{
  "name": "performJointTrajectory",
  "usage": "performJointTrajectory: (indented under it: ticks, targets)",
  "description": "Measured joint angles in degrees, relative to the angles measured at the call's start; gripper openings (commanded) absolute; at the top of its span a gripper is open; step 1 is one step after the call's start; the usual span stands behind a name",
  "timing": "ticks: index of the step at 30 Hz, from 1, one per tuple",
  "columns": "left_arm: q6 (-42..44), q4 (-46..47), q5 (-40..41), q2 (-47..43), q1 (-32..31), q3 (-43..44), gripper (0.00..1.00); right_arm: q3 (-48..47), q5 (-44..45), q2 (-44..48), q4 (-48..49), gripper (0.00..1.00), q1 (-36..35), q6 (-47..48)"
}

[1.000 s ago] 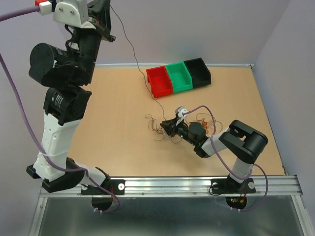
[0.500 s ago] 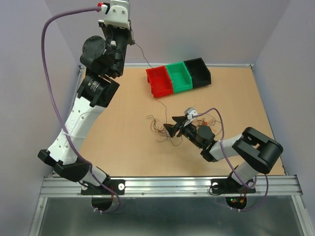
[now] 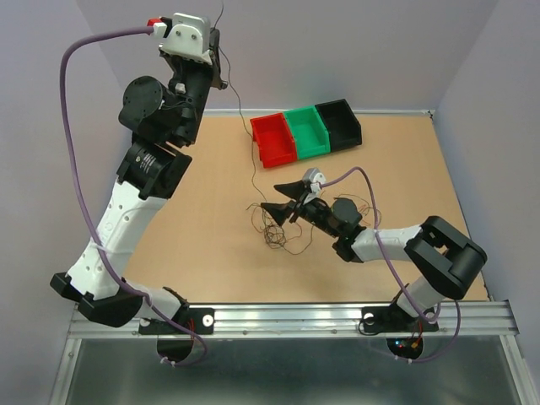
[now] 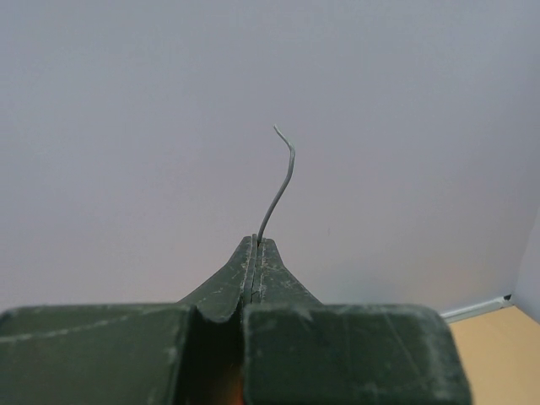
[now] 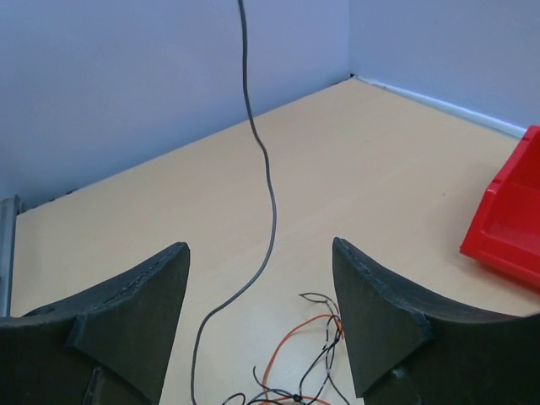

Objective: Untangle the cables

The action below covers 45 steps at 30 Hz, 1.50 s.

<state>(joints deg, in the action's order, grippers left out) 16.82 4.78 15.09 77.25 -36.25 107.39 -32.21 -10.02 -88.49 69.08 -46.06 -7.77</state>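
Note:
The cables (image 3: 274,226) are a small clump of thin orange-red and dark curly wires on the table centre. More loops lie behind my right wrist (image 3: 361,205). One long dark wire (image 3: 242,114) runs slack from the clump up to my left gripper (image 3: 217,38). That gripper is raised high at the back left and shut on this wire (image 4: 283,173), whose tip sticks out past the jaws. My right gripper (image 3: 283,197) is open just above the clump's far edge. In the right wrist view (image 5: 261,253) the dark wire (image 5: 268,202) passes between the jaws without touching, and orange and dark loops (image 5: 316,342) lie below.
A red bin (image 3: 272,139), a green bin (image 3: 305,131) and a black bin (image 3: 339,122) stand in a row at the back of the table. The red bin's corner shows in the right wrist view (image 5: 510,219). Walls close the table at the back and right.
My left arm has come down and slightly right, keeping hold of the dark wire. My right gripper has moved up and left from the clump's middle to its far edge.

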Motion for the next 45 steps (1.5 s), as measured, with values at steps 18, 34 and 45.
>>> performJointTrajectory:
  ticks: [18, 34, 45]
  targets:
    - [0.33, -1.53, 0.55, 0.79, 0.00, 3.30, 0.00, -2.71, -9.73, -5.49, -4.02, 0.36, 0.00, -6.78]
    - [-0.74, 0.79, -7.65, 2.75, 12.68, -20.50, 0.00, -9.14, -14.38, -0.24, -13.68, 0.01, -0.04, -7.04]
    - [-5.25, -2.93, -41.48, 13.75, 40.04, -33.07, 0.60, -24.44, -8.11, -6.03, -23.15, 0.01, -0.04, -4.09]
